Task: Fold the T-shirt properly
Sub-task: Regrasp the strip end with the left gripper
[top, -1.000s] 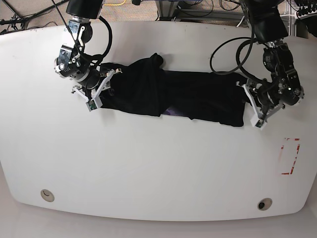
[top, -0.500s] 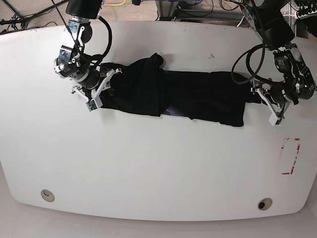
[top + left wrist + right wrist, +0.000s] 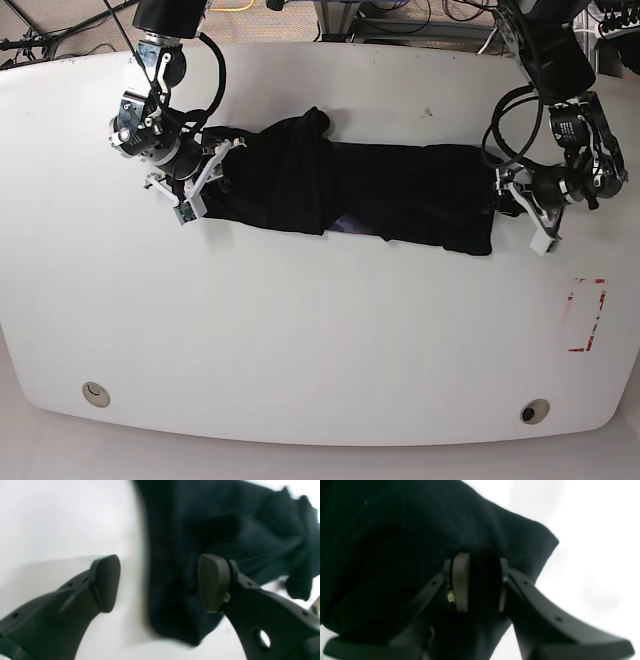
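The black T-shirt (image 3: 380, 195) lies stretched out across the far half of the white table (image 3: 300, 330), bunched at its left end, with a bit of purple print (image 3: 350, 224) showing at its near edge. My right gripper (image 3: 208, 180) is at the shirt's left end; in the right wrist view my right gripper (image 3: 481, 582) is shut on a fold of the T-shirt (image 3: 395, 542). My left gripper (image 3: 518, 208) is at the shirt's right end. In the left wrist view my left gripper (image 3: 160, 583) is open, with the T-shirt's (image 3: 225, 525) edge lying between the jaws.
A red tape outline (image 3: 586, 316) marks the table at the right. Two round holes (image 3: 95, 393) (image 3: 533, 411) sit near the front edge. Cables and equipment lie beyond the table's far edge.
My left gripper swung away to the right of the shirt's end, then came back toward it. My right gripper and the shirt have stayed in place.
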{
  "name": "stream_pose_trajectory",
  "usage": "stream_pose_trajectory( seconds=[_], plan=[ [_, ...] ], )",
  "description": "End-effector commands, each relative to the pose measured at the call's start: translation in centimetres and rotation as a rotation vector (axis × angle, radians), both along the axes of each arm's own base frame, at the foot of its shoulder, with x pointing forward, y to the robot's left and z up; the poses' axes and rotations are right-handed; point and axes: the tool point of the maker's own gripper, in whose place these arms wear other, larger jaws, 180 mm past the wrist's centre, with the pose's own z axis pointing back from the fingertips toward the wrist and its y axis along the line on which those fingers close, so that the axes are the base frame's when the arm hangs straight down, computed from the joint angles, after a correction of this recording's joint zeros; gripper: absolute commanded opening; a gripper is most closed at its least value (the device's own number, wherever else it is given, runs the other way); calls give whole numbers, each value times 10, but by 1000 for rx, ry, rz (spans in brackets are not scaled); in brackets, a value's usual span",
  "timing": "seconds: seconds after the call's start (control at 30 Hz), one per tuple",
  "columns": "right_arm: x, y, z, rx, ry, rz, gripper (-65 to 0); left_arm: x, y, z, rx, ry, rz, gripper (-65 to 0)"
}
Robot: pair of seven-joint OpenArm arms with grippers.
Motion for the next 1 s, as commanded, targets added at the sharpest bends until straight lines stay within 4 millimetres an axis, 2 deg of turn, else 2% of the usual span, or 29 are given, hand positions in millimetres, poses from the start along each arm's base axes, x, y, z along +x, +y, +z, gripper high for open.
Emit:
stream_pose_trajectory(
  seconds=[0.0, 0.27, 0.33, 0.43, 0.5, 0.53, 0.67, 0.8, 0.9, 0.97],
  plan=[
    [-6, -7, -6, -43, 41, 4, -499, 4, 0, 6, -1, -14, -13, -192],
    [-6, -6, -6, -40, 40, 4, -499, 6, -15, 6, -31, -19, -28, -208],
    [-6, -6, -6, -40, 40, 4, -499, 5, -17, 3, -29, -13, -30, -250],
    [-9, -6, -7, -40, 46, 4, -499, 3, -13, -2, 12, 8, -31, -361],
    [-11, -6, -9, -40, 51, 4, -499, 2, -19, -10, 21, 23, -30, -429],
    [-12, -6, -9, -41, 51, 5, -499, 1, -20, -13, 24, 30, -29, -443],
    [-12, -6, -9, -40, 52, 5, -499, -4, -24, -25, 37, 70, -32, -436],
    [-12, -6, -9, -40, 52, 5, -499, -4, -29, -23, 10, 62, -35, -399],
    [-12, -6, -9, -39, 53, 5, -499, -2, -35, -22, 6, 55, -56, -431],
    [-12, -6, -9, -39, 53, 5, -499, -3, -39, -23, 13, 58, -75, -499]
  ],
)
